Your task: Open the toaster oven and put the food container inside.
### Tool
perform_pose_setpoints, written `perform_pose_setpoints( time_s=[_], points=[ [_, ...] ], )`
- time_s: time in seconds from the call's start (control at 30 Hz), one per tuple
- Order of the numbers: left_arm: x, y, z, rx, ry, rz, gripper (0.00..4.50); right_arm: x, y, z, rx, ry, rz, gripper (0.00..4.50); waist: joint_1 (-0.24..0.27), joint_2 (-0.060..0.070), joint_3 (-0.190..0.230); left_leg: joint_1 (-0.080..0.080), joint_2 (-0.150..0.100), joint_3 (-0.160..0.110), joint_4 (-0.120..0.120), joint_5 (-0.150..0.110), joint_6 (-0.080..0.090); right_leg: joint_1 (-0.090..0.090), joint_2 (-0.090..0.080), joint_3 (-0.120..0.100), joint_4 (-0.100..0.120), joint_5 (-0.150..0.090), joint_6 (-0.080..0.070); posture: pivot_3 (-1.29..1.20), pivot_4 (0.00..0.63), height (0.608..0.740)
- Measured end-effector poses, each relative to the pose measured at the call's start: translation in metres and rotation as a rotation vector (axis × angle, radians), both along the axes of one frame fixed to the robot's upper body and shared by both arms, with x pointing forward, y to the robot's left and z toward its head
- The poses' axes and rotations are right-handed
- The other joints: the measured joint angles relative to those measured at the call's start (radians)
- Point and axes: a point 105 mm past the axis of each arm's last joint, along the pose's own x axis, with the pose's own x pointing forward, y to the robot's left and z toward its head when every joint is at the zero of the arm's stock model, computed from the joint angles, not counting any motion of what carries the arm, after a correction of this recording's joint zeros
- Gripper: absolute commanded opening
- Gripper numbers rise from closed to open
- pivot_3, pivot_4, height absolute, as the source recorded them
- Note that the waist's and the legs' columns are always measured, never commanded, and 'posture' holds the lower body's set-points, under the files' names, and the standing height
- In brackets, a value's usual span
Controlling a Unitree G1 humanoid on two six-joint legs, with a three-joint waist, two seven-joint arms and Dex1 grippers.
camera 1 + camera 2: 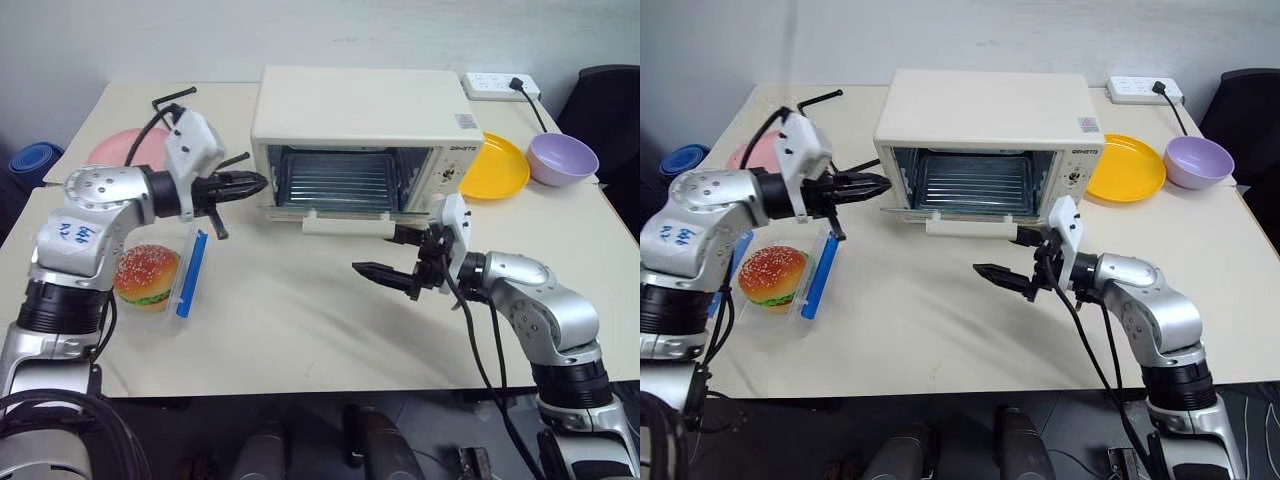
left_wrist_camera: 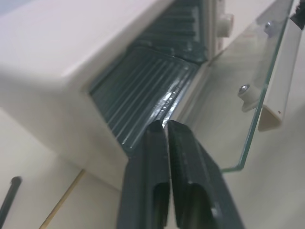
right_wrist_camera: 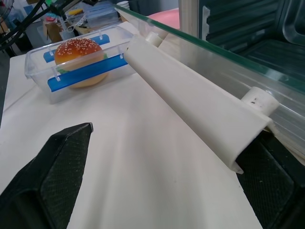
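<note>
Meanwhile left claw (image 1: 252, 184) is pressed together beside the open toaster oven (image 1: 355, 130); right claw (image 1: 385, 255) spread.

Food container (image 1: 170, 285) at eight o'clock of the toaster oven (image 1: 355, 130), its near-left part hidden behind the left arm, pink plate (image 1: 125, 148) at ten o'clock mostly covered by that arm, oven knobs (image 1: 450, 172) too small to read, black chair (image 1: 612, 100) cut by the right edge.
</note>
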Motion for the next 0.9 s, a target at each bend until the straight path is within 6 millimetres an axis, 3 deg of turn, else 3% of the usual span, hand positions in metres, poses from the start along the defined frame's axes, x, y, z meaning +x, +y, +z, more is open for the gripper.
perform_pose_setpoints(
  time_s=[0.23, 0.47, 0.6, 0.9],
  points=[
    [-0.011, -0.011, -0.015, 0.062, 0.022, -0.117, 0.02, -0.006, -0.006, -0.010, -0.018, 0.035, -0.038, 4.50, 0.001, 0.000, 0.000, 0.000, 0.001, 0.000, 0.000, 0.000, 0.000, 0.000, 0.001, 0.000, 0.001, 0.000, 0.000, 0.00, 0.150, 0.740],
    [-0.029, -0.004, -0.044, 0.136, 0.100, -0.151, 0.02, -0.043, -0.056, -0.023, -0.109, 0.117, -0.115, 4.50, 0.005, 0.000, 0.000, 0.001, 0.001, 0.000, 0.002, -0.001, 0.001, 0.001, 0.001, 0.002, 0.001, 0.000, 0.000, 0.00, 0.150, 0.740],
    [-0.035, -0.007, -0.056, 0.148, 0.126, -0.167, 0.02, -0.057, -0.057, -0.010, -0.107, 0.089, -0.077, 4.50, 0.001, 0.000, 0.000, 0.004, 0.003, 0.002, 0.002, -0.001, 0.001, 0.002, 0.004, 0.004, -0.001, 0.000, 0.000, 0.00, 0.150, 0.740],
    [-0.031, -0.025, -0.091, 0.213, 0.183, -0.171, 0.02, -0.057, -0.053, 0.004, -0.088, 0.055, -0.061, 4.50, 0.005, 0.000, 0.000, 0.002, 0.003, 0.002, 0.003, -0.001, 0.001, 0.002, 0.004, 0.004, -0.001, 0.000, 0.000, 0.00, 0.150, 0.740]
  ],
)
